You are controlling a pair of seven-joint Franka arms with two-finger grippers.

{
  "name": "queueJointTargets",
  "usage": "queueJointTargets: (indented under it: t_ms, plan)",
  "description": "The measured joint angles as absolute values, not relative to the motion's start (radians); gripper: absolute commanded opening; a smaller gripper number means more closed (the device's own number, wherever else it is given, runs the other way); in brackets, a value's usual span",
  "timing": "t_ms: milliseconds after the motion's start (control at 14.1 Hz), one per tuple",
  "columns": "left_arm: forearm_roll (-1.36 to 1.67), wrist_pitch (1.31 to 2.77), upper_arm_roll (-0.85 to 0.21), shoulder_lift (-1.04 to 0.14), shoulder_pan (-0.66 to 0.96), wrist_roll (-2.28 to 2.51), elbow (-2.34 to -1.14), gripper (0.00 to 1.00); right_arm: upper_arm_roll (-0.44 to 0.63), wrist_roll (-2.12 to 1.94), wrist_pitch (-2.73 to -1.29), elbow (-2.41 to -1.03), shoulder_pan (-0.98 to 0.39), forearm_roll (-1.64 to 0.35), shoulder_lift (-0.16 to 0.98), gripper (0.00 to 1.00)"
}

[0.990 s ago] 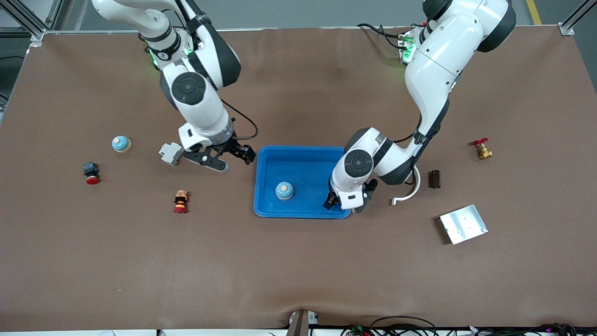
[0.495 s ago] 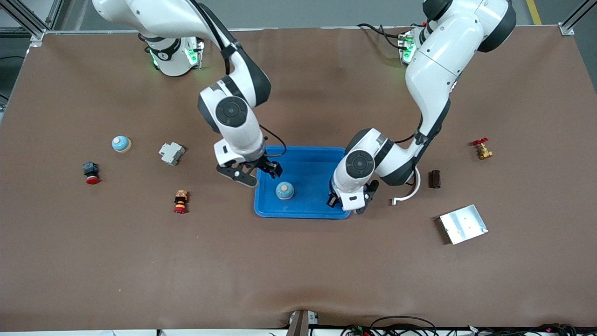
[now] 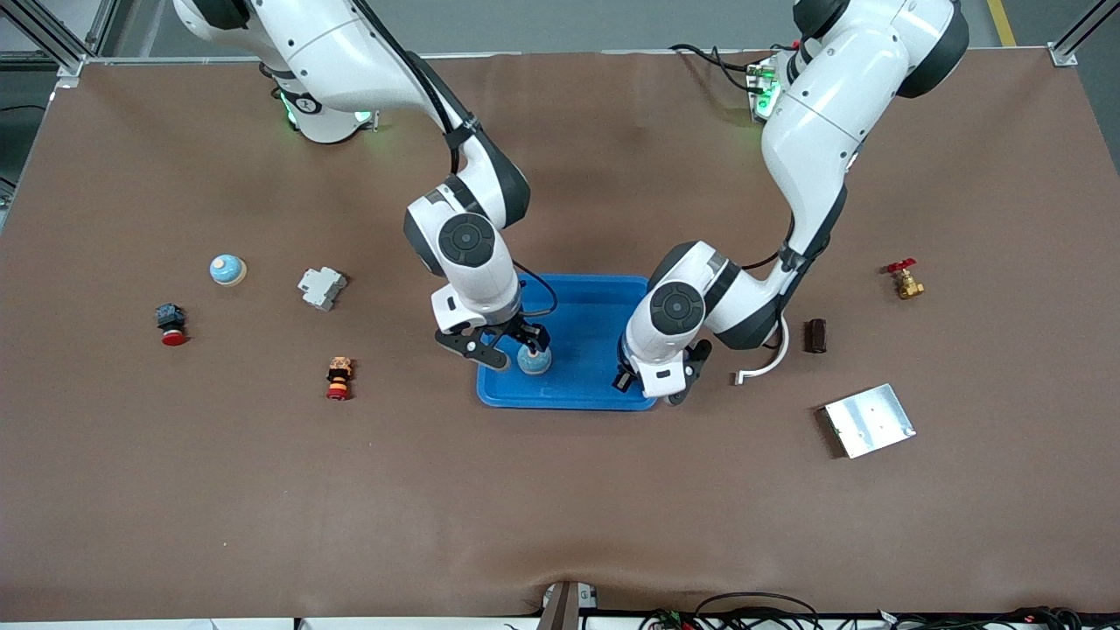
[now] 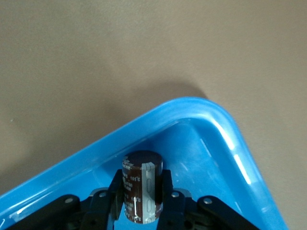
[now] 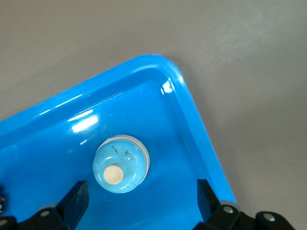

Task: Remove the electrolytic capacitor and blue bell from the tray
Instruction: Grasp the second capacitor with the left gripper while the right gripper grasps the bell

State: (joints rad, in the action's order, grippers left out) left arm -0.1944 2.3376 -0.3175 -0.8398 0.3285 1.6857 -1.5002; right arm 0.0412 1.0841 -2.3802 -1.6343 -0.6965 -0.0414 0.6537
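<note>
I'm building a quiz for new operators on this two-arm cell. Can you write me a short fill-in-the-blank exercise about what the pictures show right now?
1. The left gripper is shut on a dark brown ____.
2. The right gripper is open above the blue bell, which sits in the blue ____.
3. A second bell stands on the table toward the ____ arm's end.
4. The metal plate lies ____ the tray.

Missing words: capacitor; tray; right; outside

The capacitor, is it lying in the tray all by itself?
No, the left gripper is shut on the capacitor, holding it on its side over the tray.
</note>
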Motion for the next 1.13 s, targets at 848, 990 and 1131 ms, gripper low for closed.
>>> queueJointTargets:
  t_ms: [848,990,1131]
  plan:
    - [-0.194,2.211,-0.315,-0.702,0.230,1.566,-1.518,0.00,0.052,1.129,-2.411,-1.565,-0.732,-0.039,0.743,1.00]
    - [-0.194,2.206,-0.316,-0.677,0.209,1.450,-1.560,0.00,0.054,1.129,-2.414,-1.543,-0.732,-0.039,0.762,1.00]
    - [-0.194,2.203,-0.317,-0.647,0.184,1.302,-1.612,0.00,0.058,1.129,-2.420,-1.524,-0.732,-0.039,0.783,1.00]
